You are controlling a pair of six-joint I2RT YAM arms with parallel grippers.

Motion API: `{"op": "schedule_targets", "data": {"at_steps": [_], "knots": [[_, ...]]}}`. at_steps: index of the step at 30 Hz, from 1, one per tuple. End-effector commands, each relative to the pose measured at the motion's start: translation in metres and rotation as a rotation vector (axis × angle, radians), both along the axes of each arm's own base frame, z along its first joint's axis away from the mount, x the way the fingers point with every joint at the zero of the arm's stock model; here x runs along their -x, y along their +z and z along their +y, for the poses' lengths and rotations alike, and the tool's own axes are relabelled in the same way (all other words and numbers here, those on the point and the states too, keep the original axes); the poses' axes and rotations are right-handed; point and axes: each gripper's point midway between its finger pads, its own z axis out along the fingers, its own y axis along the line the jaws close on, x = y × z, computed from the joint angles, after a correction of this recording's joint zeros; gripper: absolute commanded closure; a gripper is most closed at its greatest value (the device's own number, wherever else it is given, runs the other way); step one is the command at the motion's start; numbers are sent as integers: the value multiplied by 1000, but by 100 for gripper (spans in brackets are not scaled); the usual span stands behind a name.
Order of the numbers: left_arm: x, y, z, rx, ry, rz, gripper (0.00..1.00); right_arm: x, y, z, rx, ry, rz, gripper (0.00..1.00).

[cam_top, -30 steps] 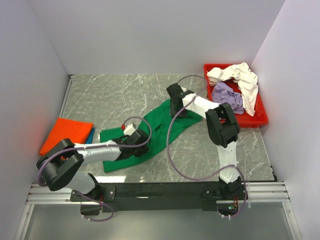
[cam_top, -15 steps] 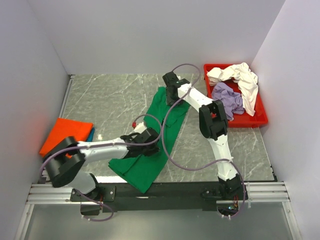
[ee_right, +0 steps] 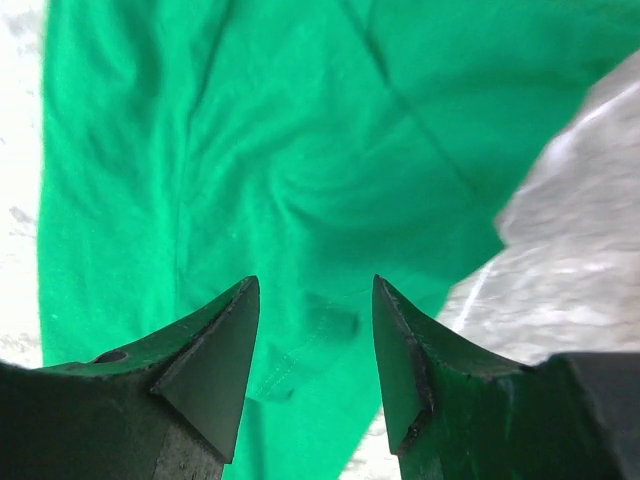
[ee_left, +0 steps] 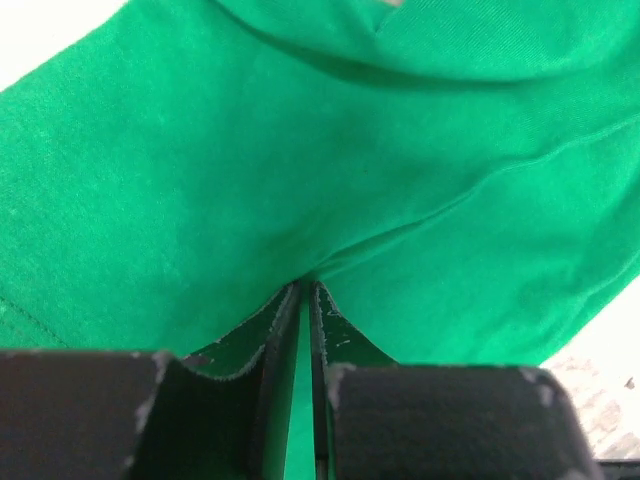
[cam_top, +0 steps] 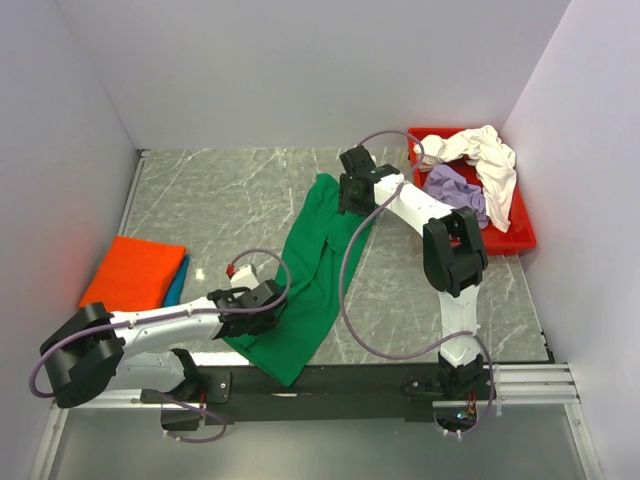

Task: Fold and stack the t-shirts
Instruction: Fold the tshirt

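green t-shirt point(cam_top: 312, 265): drawn out in a long strip on the marble table point(cam_top: 230, 200), running from its far end near the red tray down to the near edge. Its near end hangs over that edge.
change since a second ago: the shirt then lay bunched and slanted across mid-table. It now runs longer and more nearly front to back. Over the last half second the left arm has drawn back toward its own side, while the right has shifted only slightly.
left gripper point(ee_left: 305, 292): fingers resting nearly together on the green t-shirt, by its near left edge.
right gripper point(ee_right: 314, 285): fingers spread apart above the shirt's far end, with cloth showing below the gap and nothing clamped.
red tray point(cam_top: 522, 238): at the far right of the table. It holds a crumpled cream-white t-shirt point(cam_top: 485, 160), which spills over its far rim, and a lavender t-shirt point(cam_top: 455, 195) bunched beside it.
folded stack: orange t-shirt point(cam_top: 135, 270) lies on a teal t-shirt point(cam_top: 178, 290) at the left side, well apart from the green one.
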Motion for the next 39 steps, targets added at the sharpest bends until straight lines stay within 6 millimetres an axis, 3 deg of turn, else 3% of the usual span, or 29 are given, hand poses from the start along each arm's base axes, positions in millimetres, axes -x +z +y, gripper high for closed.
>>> {"op": "schedule_targets", "data": {"at_steps": [1, 6, 12, 15, 16, 19, 21, 22, 23, 25, 27, 28, 30, 31, 33, 34, 35, 37, 38, 39], "knots": [[19, -19, 15, -46, 21, 56, 84, 2, -13, 17, -69, 5, 16, 44], [56, -34, 0, -2, -32, 144, 84, 3, -35, 18, -60, 11, 63, 44], [87, -31, -30, 58, -97, 193, 83, 2, -51, 17, -31, 15, 95, 44], [83, -23, -39, 54, -122, 180, 81, -7, -60, 14, 0, 16, 107, 44], [79, -14, -47, 71, -131, 160, 79, -13, -56, 15, -1, 25, 103, 44], [62, 1, -52, 70, -151, 112, 71, -19, -69, 13, 19, 43, 132, 44], [35, 21, -58, 100, -142, 60, 68, -32, -74, 15, 22, 49, 134, 44], [22, 34, -63, 129, -139, 36, 68, -41, -67, 16, 25, 63, 118, 44], [-2, 43, -57, 145, -82, 10, 68, -43, -77, 17, 29, 72, 137, 44], [-37, 70, -66, 182, -94, -78, 66, -57, -70, 21, 13, 96, 115, 44], [-80, 84, -53, 171, -30, -133, 64, -62, -74, 26, 1, 114, 112, 45], [-104, 98, -62, 190, -21, -169, 64, -69, -66, 30, -12, 129, 89, 44], [-145, 106, -44, 143, 43, -218, 63, -73, -56, 38, -47, 156, 70, 41], [-172, 115, -51, 162, 48, -256, 63, -77, -48, 42, -62, 162, 44, 40], [-208, 119, -39, 140, 53, -299, 63, -79, -25, 46, -93, 176, 4, 37], [-230, 122, -40, 129, 67, -327, 63, -78, -22, 46, -101, 172, -8, 37], [-247, 124, -34, 105, 47, -352, 63, -79, 0, 46, -116, 170, -48, 36], [-278, 124, -38, 92, 19, -385, 64, -75, 7, 38, -112, 136, -64, 36], [-295, 129, -36, 87, -12, -425, 65, -73, 29, 36, -127, 124, -98, 36], [-303, 130, -41, 107, -45, -435, 65, -70, 34, 34, -137, 109, -106, 36]]}}
